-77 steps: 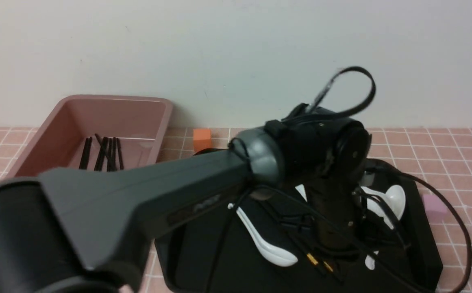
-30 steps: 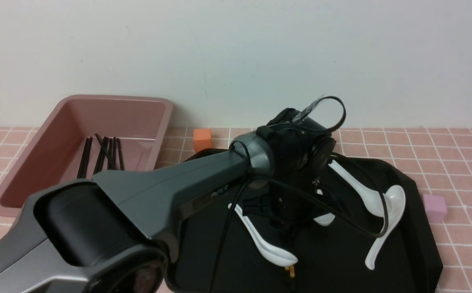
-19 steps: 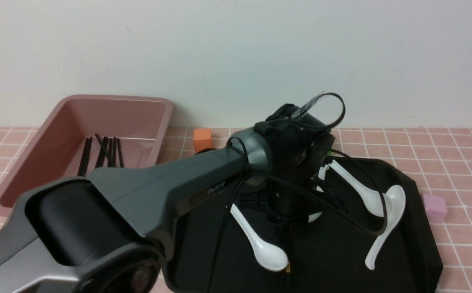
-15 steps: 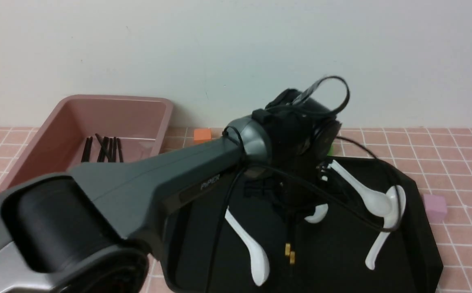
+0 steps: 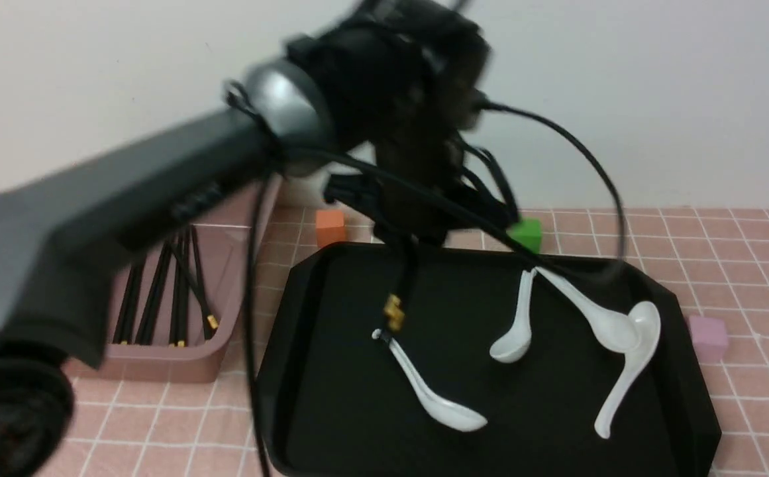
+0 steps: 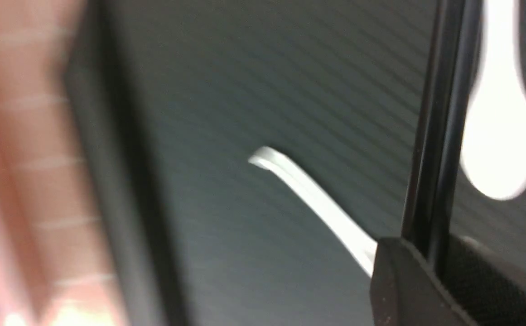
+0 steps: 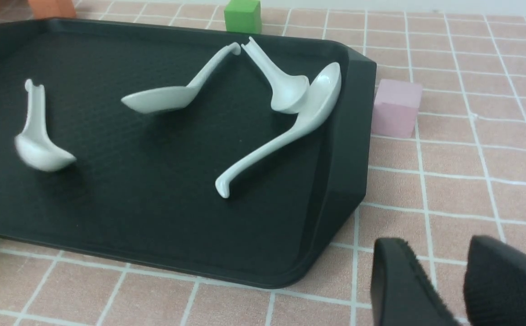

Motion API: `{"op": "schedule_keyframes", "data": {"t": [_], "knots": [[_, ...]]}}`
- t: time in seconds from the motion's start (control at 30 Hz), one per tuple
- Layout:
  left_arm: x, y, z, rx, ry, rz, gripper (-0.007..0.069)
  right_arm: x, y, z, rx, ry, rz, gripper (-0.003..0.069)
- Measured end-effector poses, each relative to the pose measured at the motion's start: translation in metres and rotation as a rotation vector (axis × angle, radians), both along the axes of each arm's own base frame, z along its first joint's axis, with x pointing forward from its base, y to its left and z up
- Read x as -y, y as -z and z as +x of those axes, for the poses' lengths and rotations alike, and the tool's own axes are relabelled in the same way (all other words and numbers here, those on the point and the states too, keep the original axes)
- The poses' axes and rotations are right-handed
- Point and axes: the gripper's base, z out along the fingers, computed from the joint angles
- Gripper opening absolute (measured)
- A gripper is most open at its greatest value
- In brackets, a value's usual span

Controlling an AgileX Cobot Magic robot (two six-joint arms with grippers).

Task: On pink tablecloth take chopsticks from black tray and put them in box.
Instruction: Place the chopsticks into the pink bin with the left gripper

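Left gripper point(image 6: 435, 248) risen off black tray point(image 5: 338, 397), clamped on chopsticks point(image 5: 403, 286); right gripper point(image 7: 464, 280) slightly parted, empty

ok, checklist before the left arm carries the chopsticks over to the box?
1. Grip: left hand shut on the chopsticks: ok.
2. Both sticks pinched evenly: wrist view blurred: cannot tell.
3. Sticks clear of the black tray and white spoons: lower ends hang near a spoon handle: cannot tell.
4. Room in the box: other chopsticks lie on its floor, part hidden by the arm: ok.
5. Right hand out of the way: open, over the pink tablecloth beside the tray: ok.
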Motion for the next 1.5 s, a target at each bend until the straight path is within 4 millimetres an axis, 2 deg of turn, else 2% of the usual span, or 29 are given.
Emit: {"op": "schedule_keyframes", "data": {"t": [0.07,0.1,0.2,0.37,0.6,0.73,1.0,1.27,1.4,1.5], "knots": [[-0.026,-0.008,0.013,0.015,-0.043,-0.002,0.0103,0.0,0.0,0.0,0.0,0.0,0.0,0.024],[-0.031,-0.01,0.016,0.017,-0.052,-0.004,0.0103,0.0,0.0,0.0,0.0,0.0,0.0,0.024],[-0.075,-0.016,0.029,0.006,-0.115,-0.006,0.0103,0.0,0.0,0.0,0.0,0.0,0.0,0.024],[-0.13,-0.011,0.037,-0.031,-0.166,0.041,0.0103,0.0,0.0,0.0,0.0,0.0,0.0,0.024],[-0.18,0.003,0.055,-0.056,-0.257,0.066,0.0103,0.0,0.0,0.0,0.0,0.0,0.0,0.024],[-0.193,0.015,0.064,-0.066,-0.28,0.082,0.0103,0.0,0.0,0.0,0.0,0.0,0.0,0.024],[-0.198,0.031,0.069,-0.111,-0.284,0.134,0.012,0.0,0.0,0.0,0.0,0.0,0.0,0.024],[-0.2,0.031,0.07,-0.104,-0.283,0.163,0.0294,0.0,0.0,0.0,0.0,0.0,0.0,0.024],[-0.2,0.022,0.065,-0.089,-0.284,0.142,0.0325,0.0,0.0,0.0,0.0,0.0,0.0,0.024],[-0.201,-0.003,0.05,-0.048,-0.294,0.099,0.0272,0.0,0.0,0.0,0.0,0.0,0.0,0.024]]}}
